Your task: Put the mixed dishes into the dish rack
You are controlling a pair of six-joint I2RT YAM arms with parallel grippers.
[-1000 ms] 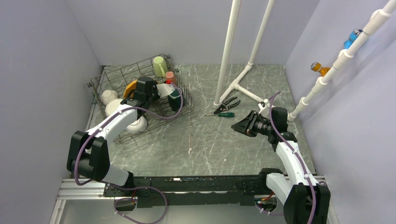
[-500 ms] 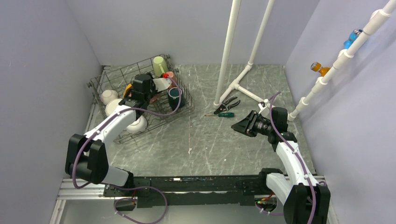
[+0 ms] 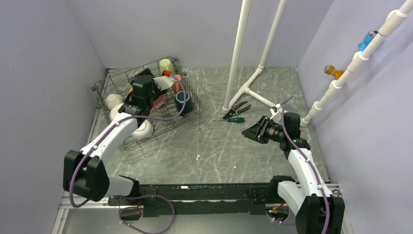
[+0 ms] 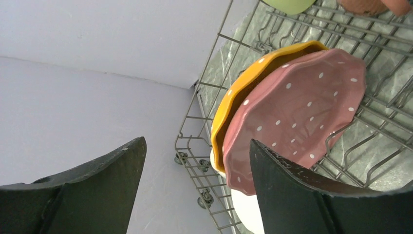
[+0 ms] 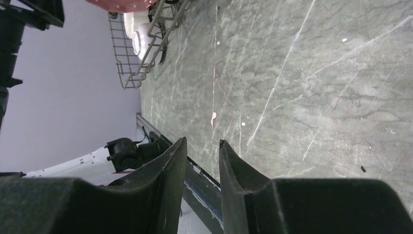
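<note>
The dish rack [image 3: 194, 111] stands at the back left. In it are a pale green mug [image 3: 166, 66], a small pink mug [image 3: 177, 78], a dark teal mug [image 3: 183, 100], two dotted scalloped plates on edge, pink [image 3: 159, 103] and orange [image 3: 132, 91], and white bowls [image 3: 114, 101]. My left gripper [image 3: 138, 100] hovers over the rack, open and empty. In the left wrist view it [image 4: 197, 141] frames the rack's corner, with the pink plate [image 4: 297, 112] and the orange plate [image 4: 243, 92] just beyond. My right gripper [image 3: 249, 132] hangs above bare table, its jaws [image 5: 202, 140] narrowly apart and empty.
Black-handled pliers [image 3: 237, 108] and a green screwdriver [image 3: 235, 119] lie mid-table by the white pipes [image 3: 236, 58]. The rack [image 5: 141, 58] shows far off in the right wrist view. Walls stand close on the left and back.
My left gripper has drawn back from the dark teal mug toward the rack's back left, uncovering the pink plate. The mug stays upright in the rack. The right arm has not moved.
</note>
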